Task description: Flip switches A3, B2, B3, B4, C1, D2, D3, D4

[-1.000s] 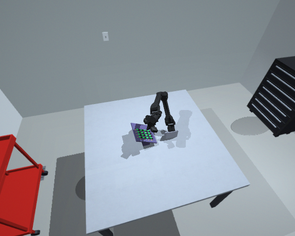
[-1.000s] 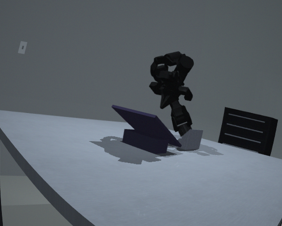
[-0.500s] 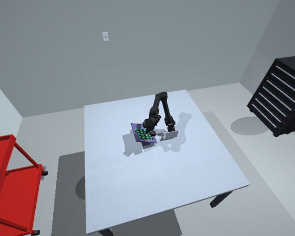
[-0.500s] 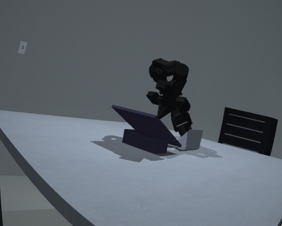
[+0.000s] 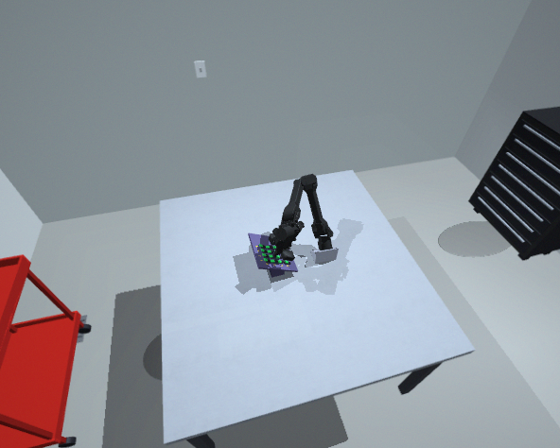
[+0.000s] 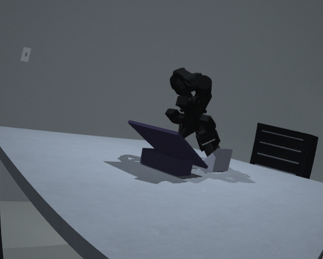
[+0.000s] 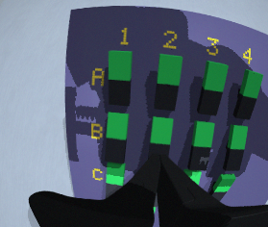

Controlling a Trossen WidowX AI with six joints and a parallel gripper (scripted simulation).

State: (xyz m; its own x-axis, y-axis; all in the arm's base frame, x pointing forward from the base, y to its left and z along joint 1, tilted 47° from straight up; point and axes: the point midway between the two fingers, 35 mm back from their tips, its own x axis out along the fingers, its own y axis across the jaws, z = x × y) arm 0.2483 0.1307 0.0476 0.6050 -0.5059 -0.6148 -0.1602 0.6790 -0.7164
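A purple switch panel [image 5: 253, 242] [image 6: 167, 140] [image 7: 82, 39] stands tilted on a dark base on the table. It carries green-and-black rocker switches with yellow row letters and column numbers. In the wrist view, my shut gripper [image 7: 157, 160] has its black fingertips on the near end of switch B2 [image 7: 161, 130]. Switches A1 [image 7: 120, 77], A2 [image 7: 168, 82], A3 [image 7: 213, 86], A4 [image 7: 249, 92], B1 [image 7: 117, 136], B3 [image 7: 202, 143] and B4 [image 7: 236, 145] show in full. Row C is partly hidden by my fingers and row D fully. In the top view the gripper [image 5: 286, 251] is low over the panel.
The arm's grey base block [image 5: 325, 254] [image 6: 222, 160] stands right beside the panel. A red cart [image 5: 9, 347] is at the left of the table and a black drawer cabinet [image 5: 536, 182] [image 6: 284, 148] at the right.
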